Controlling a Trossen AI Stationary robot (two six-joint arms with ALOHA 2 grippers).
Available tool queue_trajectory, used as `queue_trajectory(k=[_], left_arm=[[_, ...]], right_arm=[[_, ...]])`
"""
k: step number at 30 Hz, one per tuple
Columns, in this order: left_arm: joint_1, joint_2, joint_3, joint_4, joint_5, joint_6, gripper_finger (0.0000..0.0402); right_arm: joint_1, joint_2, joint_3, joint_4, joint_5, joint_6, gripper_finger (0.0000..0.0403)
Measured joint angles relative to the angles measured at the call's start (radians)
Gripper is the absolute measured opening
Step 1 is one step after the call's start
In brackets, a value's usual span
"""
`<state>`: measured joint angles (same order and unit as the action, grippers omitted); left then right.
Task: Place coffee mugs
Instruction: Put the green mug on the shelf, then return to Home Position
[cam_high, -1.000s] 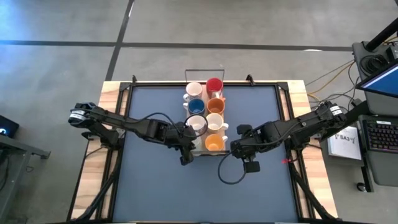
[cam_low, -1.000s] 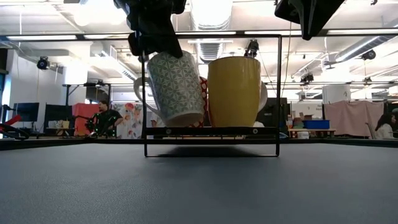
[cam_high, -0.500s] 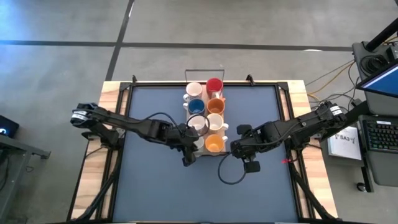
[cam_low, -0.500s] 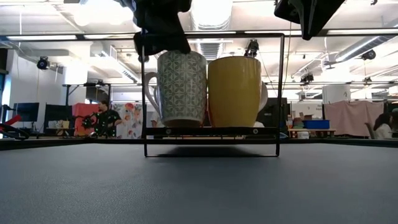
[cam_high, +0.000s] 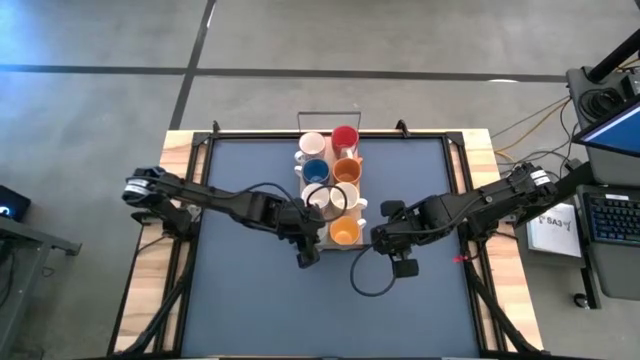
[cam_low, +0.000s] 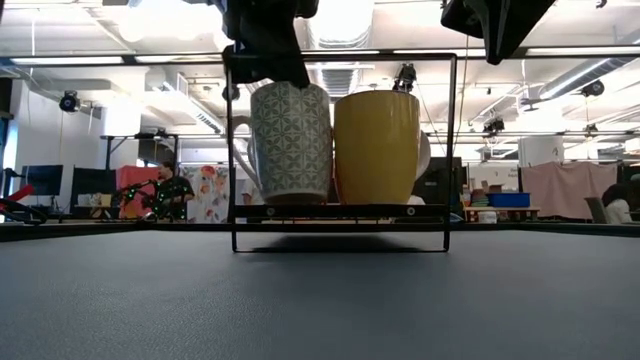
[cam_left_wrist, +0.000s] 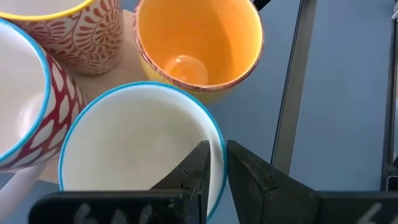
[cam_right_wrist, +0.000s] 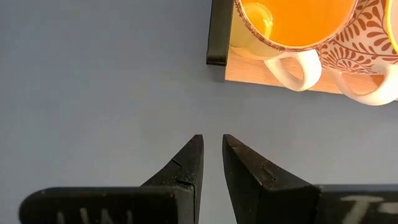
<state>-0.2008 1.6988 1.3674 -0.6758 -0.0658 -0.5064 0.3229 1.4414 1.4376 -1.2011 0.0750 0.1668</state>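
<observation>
Several mugs stand in two rows on a light-wood tray inside a black wire frame at the table's middle. My left gripper is shut on a white, blue-rimmed mug with a grey pattern, in the left row beside an orange mug at the near end. In the low view the patterned mug stands upright on its base beside the orange mug. My right gripper hovers over bare table just off the tray's near right corner, open by a narrow gap. My left gripper pinches the patterned mug's rim on the side toward the table's near edge. One finger is inside the cup and one finger is outside. The fingers come from above, pointing down. The mug stands upright on the tray.
Behind the held mug stand a white mug, a blue mug, another orange mug, a white mug and a red mug. Dark table spreads left, right and near of the tray. A cable loops below the right arm.
My left gripper has come down and shifted slightly toward the table's right, staying shut on the mug. The patterned mug was tilted and lifted off the tray a second ago; it now stands upright on the tray against the orange mug.
</observation>
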Motion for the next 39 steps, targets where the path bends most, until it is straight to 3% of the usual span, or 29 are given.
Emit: queue_trajectory(k=[10, 28, 39], left_arm=[[0.000, 0.037, 0.044, -0.013, -0.007, 0.010, 0.0036], [-0.004, 0.037, 0.050, -0.041, -0.112, -0.038, 0.0036], [-0.017, 0.041, 0.156, -0.210, -0.150, 0.008, 0.0036]], right_arm=[[0.000, 0.000, 0.000, 0.000, 0.000, -0.002, 0.0050], [0.000, 0.000, 0.000, 0.000, 0.000, -0.002, 0.0050], [0.000, 0.000, 0.000, -0.002, 0.000, -0.017, 0.0050]])
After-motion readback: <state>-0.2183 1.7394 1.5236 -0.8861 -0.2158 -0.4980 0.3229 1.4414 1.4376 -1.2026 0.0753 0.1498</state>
